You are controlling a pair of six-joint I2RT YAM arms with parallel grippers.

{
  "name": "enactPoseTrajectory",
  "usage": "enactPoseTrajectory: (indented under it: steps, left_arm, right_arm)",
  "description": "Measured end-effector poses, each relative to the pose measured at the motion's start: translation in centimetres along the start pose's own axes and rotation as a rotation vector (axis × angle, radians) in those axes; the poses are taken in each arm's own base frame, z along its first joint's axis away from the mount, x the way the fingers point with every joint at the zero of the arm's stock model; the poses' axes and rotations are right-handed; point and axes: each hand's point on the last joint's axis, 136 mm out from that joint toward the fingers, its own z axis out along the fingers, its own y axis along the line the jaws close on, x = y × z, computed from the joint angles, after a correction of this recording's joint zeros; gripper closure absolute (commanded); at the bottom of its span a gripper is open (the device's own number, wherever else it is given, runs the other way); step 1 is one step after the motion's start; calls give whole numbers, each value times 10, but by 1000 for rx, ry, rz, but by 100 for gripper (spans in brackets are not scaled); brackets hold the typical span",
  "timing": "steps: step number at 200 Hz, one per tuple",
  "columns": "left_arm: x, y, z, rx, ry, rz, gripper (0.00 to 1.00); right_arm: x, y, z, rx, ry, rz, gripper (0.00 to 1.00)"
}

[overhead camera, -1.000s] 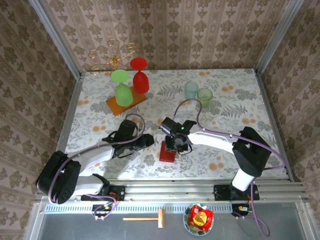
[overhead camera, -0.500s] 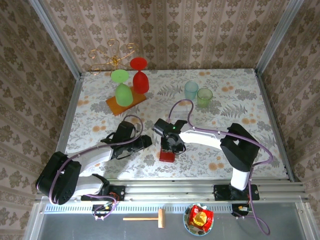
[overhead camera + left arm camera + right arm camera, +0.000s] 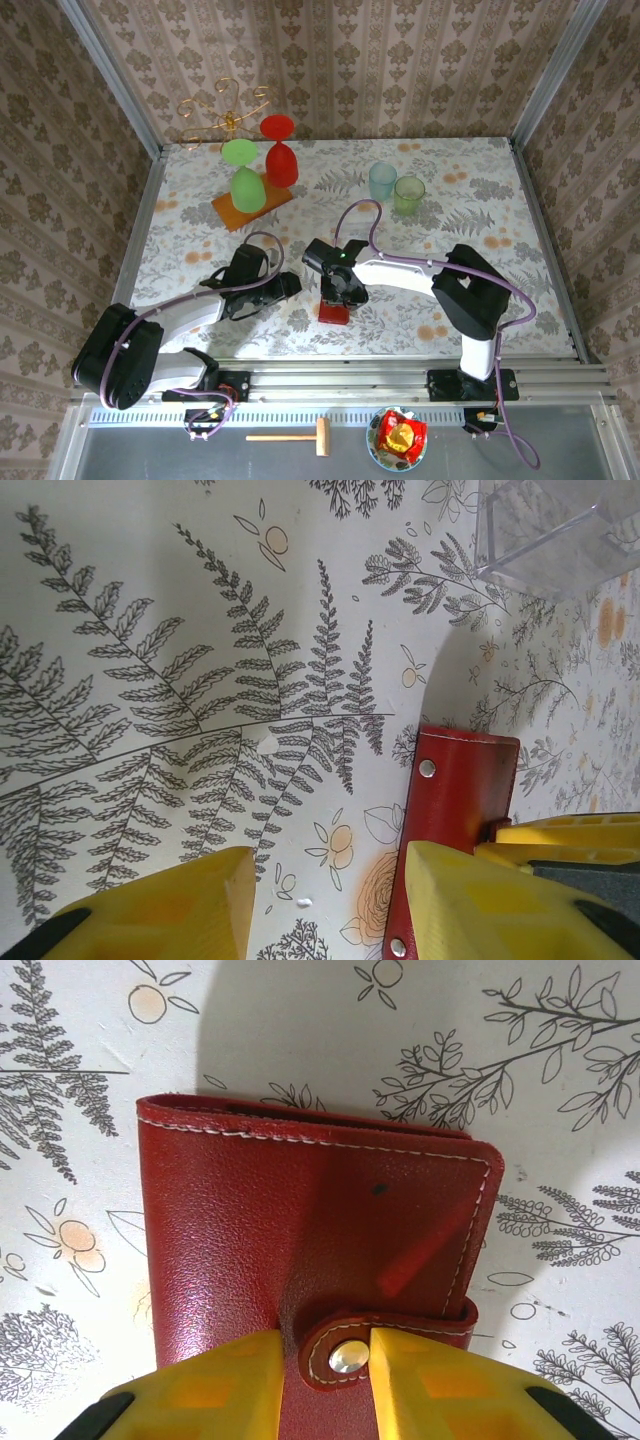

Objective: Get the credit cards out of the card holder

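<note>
Closed red card holder (image 3: 315, 1250) flat on floral table (image 3: 450, 200) near front centre, right gripper (image 3: 325, 1360) closing on its snap tab (image 3: 385, 1345), left gripper (image 3: 325, 900) parted just beside it, grasping nothing.

One card holder (image 3: 335, 309), two tumblers (image 3: 382, 180), two goblets (image 3: 247, 188).

White arms with black joints, purple cables, yellow-fingered right pincer (image 3: 323, 1380).
</note>
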Motion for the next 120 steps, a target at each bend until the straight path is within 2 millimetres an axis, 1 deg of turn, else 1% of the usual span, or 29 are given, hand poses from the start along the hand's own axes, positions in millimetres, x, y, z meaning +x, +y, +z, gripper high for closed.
enactPoseTrajectory:
  steps: [48,120]
  left_arm:
    - [0,0,0,4,-3,2,56]
    - [0,-1,1,10,1,2,56]
  right_arm:
    - [0,-1,2,15,6,-1,74]
    - [0,-3,2,25,4,-1,82]
